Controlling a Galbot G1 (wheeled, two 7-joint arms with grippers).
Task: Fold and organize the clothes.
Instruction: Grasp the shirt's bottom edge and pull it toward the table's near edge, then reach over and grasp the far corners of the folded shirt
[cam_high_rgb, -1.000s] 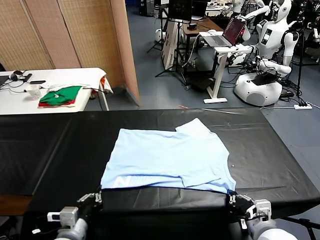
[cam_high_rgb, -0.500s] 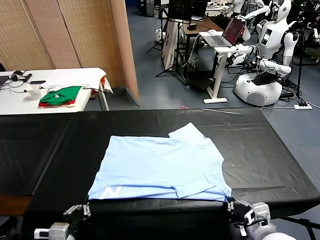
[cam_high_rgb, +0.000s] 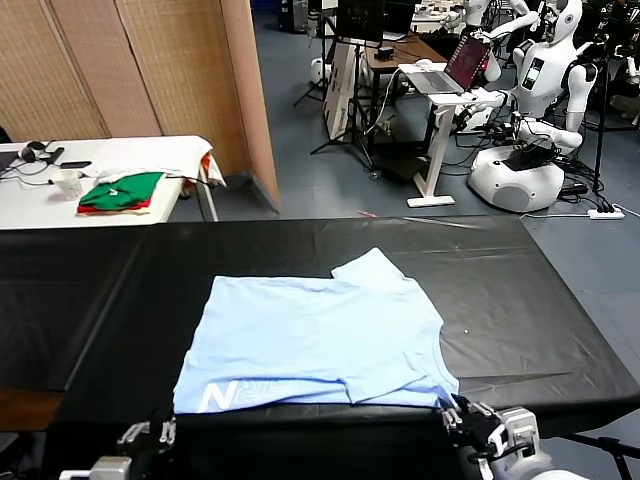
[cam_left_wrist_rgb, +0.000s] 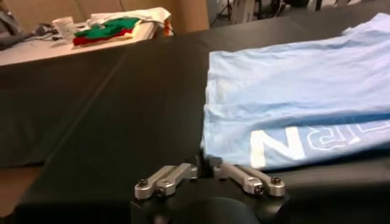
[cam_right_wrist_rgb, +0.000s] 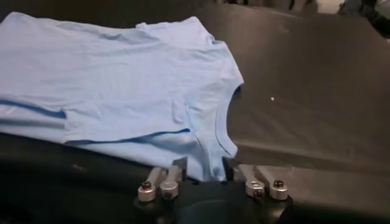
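Table (cam_high_rgb: 520, 300), long, black-covered, carries work. Pale sky-blue cotton T-shirt (cam_high_rgb: 320, 335), white "N" lettering, lies folded flat at near edge, likely drawn there for next fold. Left claw (cam_left_wrist_rgb: 207, 173) at lettered hem corner, fingers apart, shirt apparently free. Right claw (cam_right_wrist_rgb: 207, 179) at neckline-side corner, fingers apart, cloth below them.

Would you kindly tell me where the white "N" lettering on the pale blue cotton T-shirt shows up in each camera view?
Head view: white "N" lettering at the pale blue cotton T-shirt's near-left corner.
Left wrist view: large, just beyond the left hand.
Right wrist view: not visible.
Shared landmark: the black table cover under the shirt, seen in all three views.
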